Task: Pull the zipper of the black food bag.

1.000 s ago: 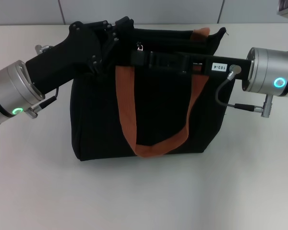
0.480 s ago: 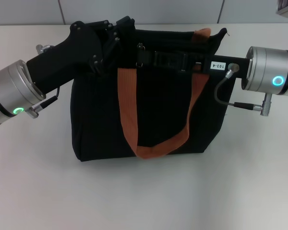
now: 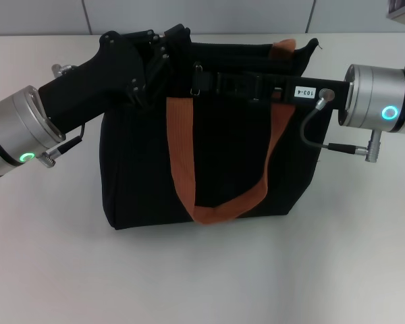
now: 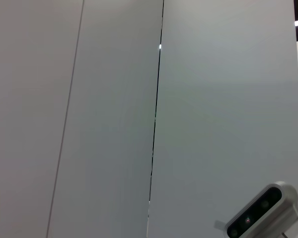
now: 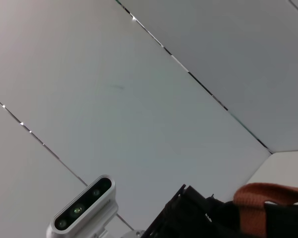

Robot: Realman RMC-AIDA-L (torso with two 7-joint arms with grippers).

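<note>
The black food bag [image 3: 209,169] looks soft and floppy, so the left gripper [image 3: 163,50] braces its top corner, grip state unclear, while the right gripper [image 3: 201,82] appears clamped on the small, slippery zipper [image 3: 197,75]

Upright black food bag [image 3: 148,175]; silver zipper [image 3: 197,74] atop

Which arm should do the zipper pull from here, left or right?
Right, I'd say. The right gripper lies along the top edge of the black food bag, its tip at the silver zipper. The left gripper sits at the bag's upper left corner, better placed to brace it.
</note>
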